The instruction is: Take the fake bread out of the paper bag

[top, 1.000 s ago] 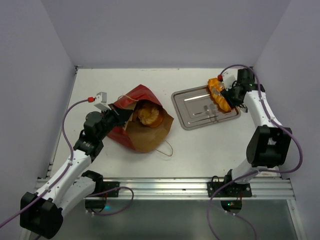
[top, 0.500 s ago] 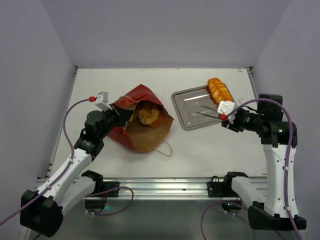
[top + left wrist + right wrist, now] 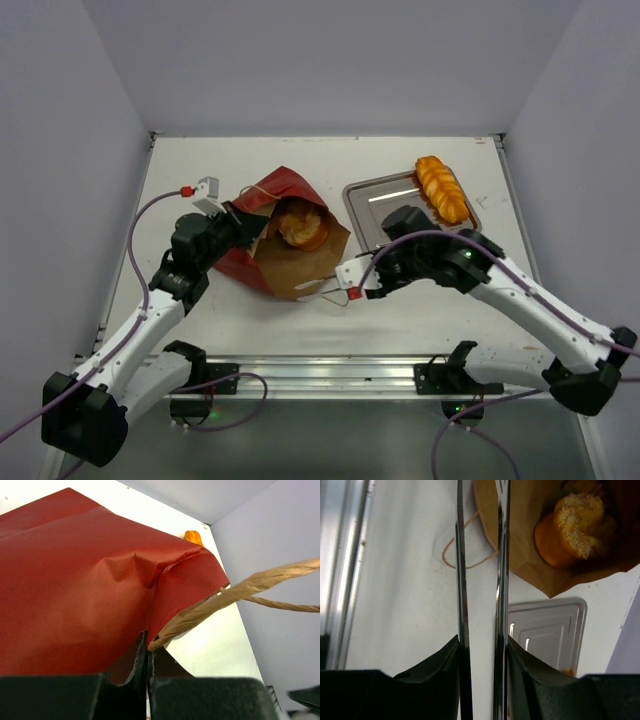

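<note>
- Top view: the left gripper (image 3: 236, 222) was clenched on the rim of the paper bag (image 3: 285, 190), which lay on its side with its mouth open toward the right arm. A round bun (image 3: 298, 227) sat inside on the brown lining. A braided loaf (image 3: 441, 188) lay at the far corner of the metal tray (image 3: 372, 215). The right gripper (image 3: 324, 289) hovered at the bag's near lip, just beside the loose handle loop (image 3: 338, 296).
- Left wrist view: the jaws were pressed shut on the red paper where the upper handle (image 3: 240, 590) came out. That pinch probably had to hold the mouth up and steady.
- Right wrist view: the two long thin fingers (image 3: 460, 555) stood parted with nothing between them, and the bun lay up and to the right of them. A good reach would likely swing toward it, clear the loop, and straddle the bun before closing, since its glossy skin might slip.
- Surface and room, top view: the table (image 3: 200, 170) was pale, matt and faintly marked. Plain lilac-grey walls (image 3: 320, 60) closed three sides, and a metal rail (image 3: 320, 372) ran along the near edge.
</note>
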Tool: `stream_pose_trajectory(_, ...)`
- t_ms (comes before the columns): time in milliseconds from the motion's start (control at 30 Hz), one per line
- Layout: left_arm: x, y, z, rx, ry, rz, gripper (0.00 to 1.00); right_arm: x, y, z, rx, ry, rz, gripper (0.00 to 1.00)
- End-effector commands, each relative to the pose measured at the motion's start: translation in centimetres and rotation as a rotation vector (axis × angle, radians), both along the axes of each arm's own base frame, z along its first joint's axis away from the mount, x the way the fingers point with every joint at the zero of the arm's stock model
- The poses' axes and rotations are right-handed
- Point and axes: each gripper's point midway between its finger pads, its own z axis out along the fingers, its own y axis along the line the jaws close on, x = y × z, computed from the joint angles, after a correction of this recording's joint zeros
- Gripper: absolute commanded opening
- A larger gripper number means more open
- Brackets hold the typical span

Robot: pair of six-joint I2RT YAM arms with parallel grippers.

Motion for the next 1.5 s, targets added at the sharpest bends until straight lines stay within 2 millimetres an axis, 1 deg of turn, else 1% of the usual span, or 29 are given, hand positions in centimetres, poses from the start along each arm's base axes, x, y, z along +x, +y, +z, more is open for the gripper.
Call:
stream_pose_trajectory(0,0.2,-0.5,2.5,0.0,-0.061,-0.033,0.0,6.4,1.7,0.3,-0.111,-0.263,-0.24,0.39)
stream_pose_trajectory(33,0.2,-0.6,2.4,0.0,-0.058,-0.035,0.0,7.3,2.5,0.6,-0.119,-0.315,-0.257,0.39)
stream_pose_trajectory(67,0.2,-0.6,2.4,0.0,-0.058,-0.036,0.0,7.5,3.4,0.6,-0.138,-0.348,-0.252,0.39)
stream_pose_trajectory(100,0.1,-0.6,2.3,0.001,-0.057,-0.036,0.0,8.5,3.6,0.1,-0.186,-0.386,-0.284,0.39)
stream_pose_trajectory(133,0.1,-0.6,2.2,0.0,-0.053,-0.039,0.0,8.9,4.4,0.7,-0.166,-0.407,-0.298,0.39)
stream_pose_trajectory(167,0.1,-0.7,2.3,0.0,-0.055,-0.042,0.0,8.9,5.0,0.7,-0.17,-0.418,-0.3,0.39)
stream_pose_trajectory(200,0.1,-0.7,2.2,0.002,-0.054,-0.043,0.0,9.6,5.3,0.3,-0.2,-0.437,-0.322,0.39)
stream_pose_trajectory(267,0.0,-0.6,2.1,0.002,-0.053,-0.043,0.0,10.0,6.0,0.3,-0.212,-0.456,-0.341,0.4)
stream_pose_trajectory(300,-0.1,-0.6,2.1,0.002,-0.054,-0.044,0.0,10.4,6.3,-0.3,-0.23,-0.46,-0.347,0.4)
stream_pose_trajectory(533,-0.3,-0.6,1.9,-0.002,-0.055,-0.045,0.0,11.9,6.8,-0.9,-0.28,-0.523,-0.404,0.42)
stream_pose_trajectory(600,-0.3,-0.6,2.0,-0.005,-0.059,-0.046,0.0,12.1,6.9,-0.9,-0.28,-0.53,-0.413,0.43)
stream_pose_trajectory(800,-0.2,-0.7,2.1,-0.013,-0.06,-0.051,0.0,12.7,6.8,-2.0,-0.316,-0.544,-0.451,0.46)
stream_pose_trajectory(1067,-0.4,-0.9,2.1,-0.018,-0.061,-0.058,0.0,13.1,7.1,-3.5,-0.36,-0.534,-0.462,0.47)
stream_pose_trajectory(1300,-0.4,-0.8,2.3,-0.017,-0.068,-0.06,0.0,13.4,6.9,-5.4,-0.43,-0.533,-0.479,0.48)
stream_pose_trajectory(1433,-0.5,-0.8,2.2,-0.013,-0.069,-0.061,0.0,13.6,6.8,-5.3,-0.433,-0.543,-0.496,0.48)
stream_pose_trajectory(1467,-0.5,-0.9,2.2,-0.013,-0.069,-0.063,0.0,13.6,6.8,-5.2,-0.434,-0.545,-0.498,0.45)
